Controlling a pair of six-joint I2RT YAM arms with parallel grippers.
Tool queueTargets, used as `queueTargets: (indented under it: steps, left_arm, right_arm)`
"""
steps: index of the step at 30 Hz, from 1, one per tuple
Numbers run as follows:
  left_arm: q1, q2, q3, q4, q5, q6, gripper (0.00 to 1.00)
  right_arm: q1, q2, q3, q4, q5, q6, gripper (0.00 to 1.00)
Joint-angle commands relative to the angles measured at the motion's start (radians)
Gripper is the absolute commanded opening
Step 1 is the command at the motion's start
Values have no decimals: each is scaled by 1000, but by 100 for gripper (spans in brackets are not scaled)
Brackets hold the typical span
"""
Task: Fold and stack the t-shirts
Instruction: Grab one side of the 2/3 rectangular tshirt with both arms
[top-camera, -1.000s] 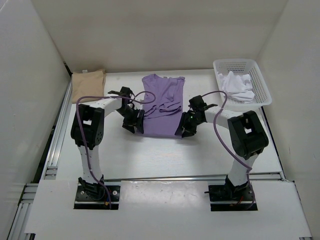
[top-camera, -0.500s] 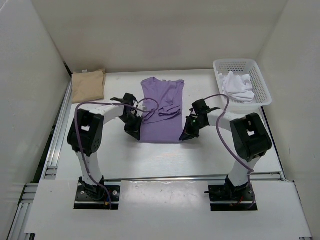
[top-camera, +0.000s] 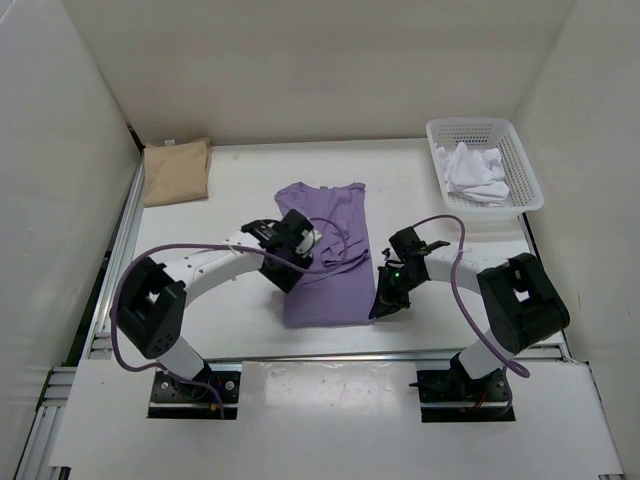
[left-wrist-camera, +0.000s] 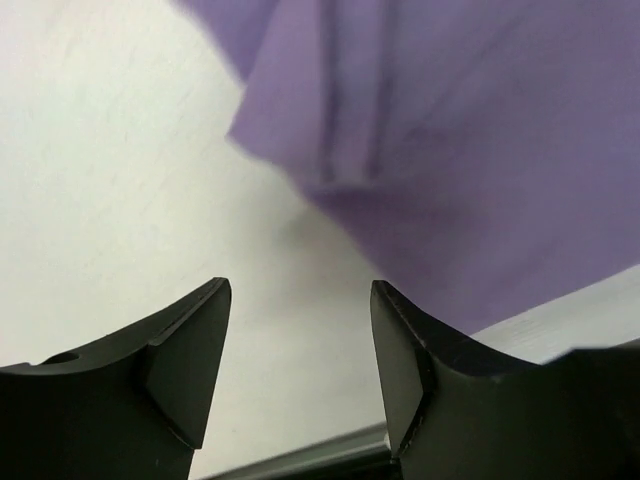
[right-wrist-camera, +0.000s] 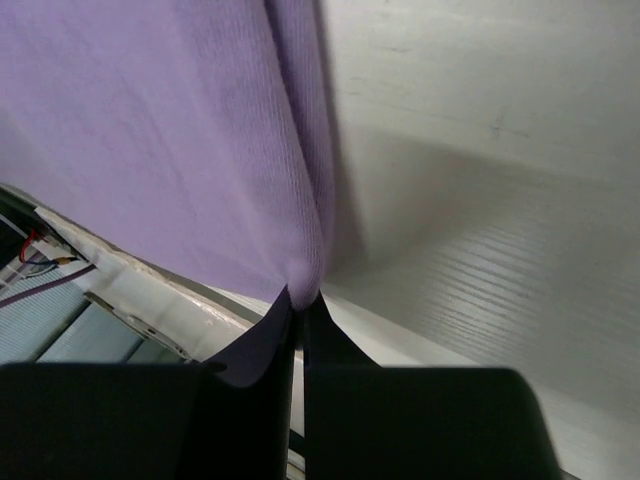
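- Perforated plastic basket (top-camera: 527, 183) holds the crumpled white shirt (top-camera: 473, 172); the folded tan shirt (top-camera: 176, 170) lies far left.
- Left gripper (left-wrist-camera: 298, 300) is spread at the soft purple shirt (top-camera: 325, 270)'s edge.
- Right gripper (right-wrist-camera: 297, 310) pinches its knit hem.

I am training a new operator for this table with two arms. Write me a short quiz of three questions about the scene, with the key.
1. True or false: the right gripper is shut on the edge of the lavender purple cloth t-shirt.
2. Fill in: the jaws of the left gripper stand ____.
3. The white cloth t-shirt lies: A) under the left gripper; B) in the white perforated plastic basket; C) on the lavender t-shirt.

Key: 1 true; 2 open; 3 B.
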Motion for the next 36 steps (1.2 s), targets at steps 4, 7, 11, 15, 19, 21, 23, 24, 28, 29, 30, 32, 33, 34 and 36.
queueTargets:
  steps: [4,7,11,15,19,21,23,24,28,29,30,32,33,34,36]
  left_arm:
    - [-193,11,64,97,-111,4,72]
    - [-193,71,88,135,-147,4,73]
    - [-184,128,113,168,-198,4,75]
    - [-165,163,148,168,-221,4,75]
    - [-155,185,160,157,-221,4,69]
    - [-145,185,151,148,-198,4,63]
    - [-133,197,151,137,-187,4,52]
    - [-121,209,160,122,-178,4,49]
    - [-57,266,243,58,-141,4,27]
    - [-44,290,284,44,-131,4,23]
    - [-34,300,303,33,-121,4,20]
    - [-8,309,341,24,-111,4,18]
    - [-7,321,355,24,-101,4,18]
    - [8,338,372,24,-89,4,18]
    - [32,372,427,24,-89,4,20]
  right_arm:
    - [5,-25,-6,-25,8,-15,0]
    - [5,-43,-28,-25,8,-15,0]
    - [5,-52,-37,-25,17,-15,0]
    - [5,-72,-46,-15,26,-6,0]
    - [5,-72,-46,-15,26,-6,0]
    - [5,-72,-46,-15,35,-6,0]
    - [5,-72,-46,-15,35,-6,0]
    - [5,-72,-46,-15,35,-6,0]
    - [5,-72,-46,-15,35,-6,0]
    - [5,-72,-46,-15,35,-6,0]
    - [5,-72,-46,-15,35,-6,0]
    - [5,-72,-46,-15,35,-6,0]
    - [5,-72,-46,-15,35,-6,0]
    - [5,-63,-46,-15,35,-6,0]
    - [5,-54,-46,-15,35,-6,0]
